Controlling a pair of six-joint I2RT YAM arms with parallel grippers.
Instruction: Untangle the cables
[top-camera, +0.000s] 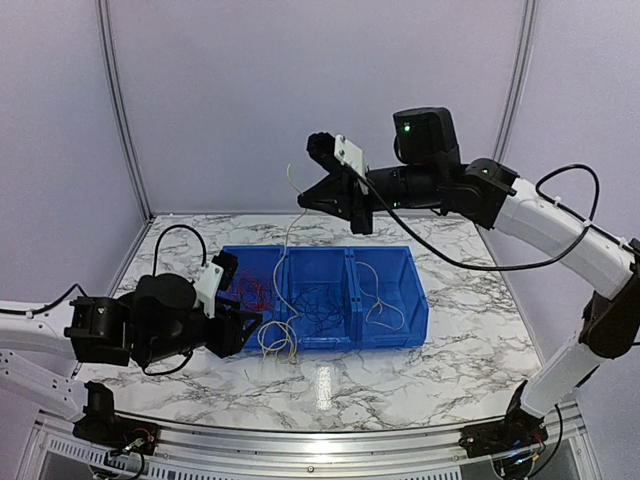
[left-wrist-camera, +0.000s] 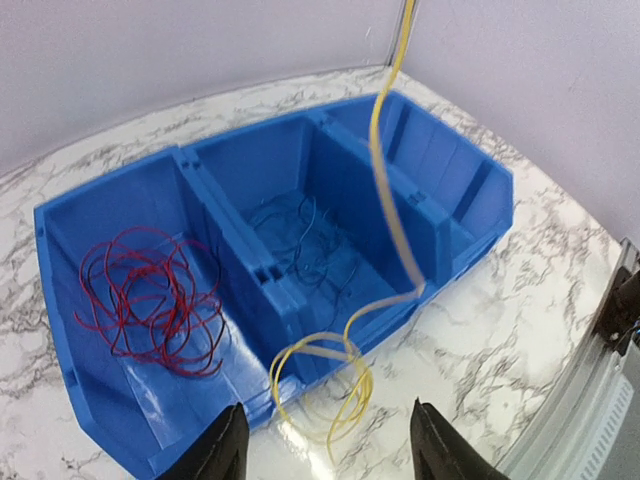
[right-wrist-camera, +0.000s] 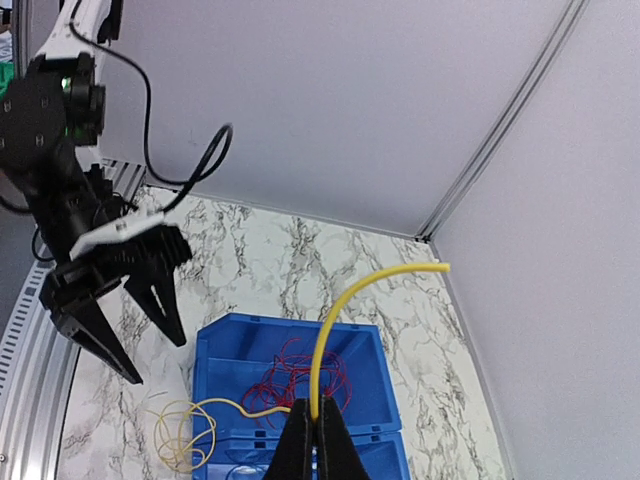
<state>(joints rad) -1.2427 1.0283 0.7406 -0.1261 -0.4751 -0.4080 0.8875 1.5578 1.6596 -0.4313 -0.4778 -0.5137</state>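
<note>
I see a white marble-patterned desk (top-camera: 470, 330) enclosed by plain pale lilac walls (top-camera: 300, 90); slim metal posts (top-camera: 123, 110) rise at its far corners, and an aluminium rail (top-camera: 330, 445) lines the near edge.

L arm (top-camera: 40, 342) & R arm (top-camera: 552, 226): white link shells, black joint housings, black pointed fingers (right-wrist-camera: 95, 335). Green LED (top-camera: 405, 127) on R wrist motor; thick black cables (right-wrist-camera: 212, 150) loop alongside.

Bin (top-camera: 400, 325) on table (top-camera: 470, 370). In its compartments: left cable (top-camera: 256, 292), middle cable (top-camera: 320, 300), right cable (top-camera: 381, 305). Fourth cable (left-wrist-camera: 356, 388) hangs from R gripper, before bin.
</note>
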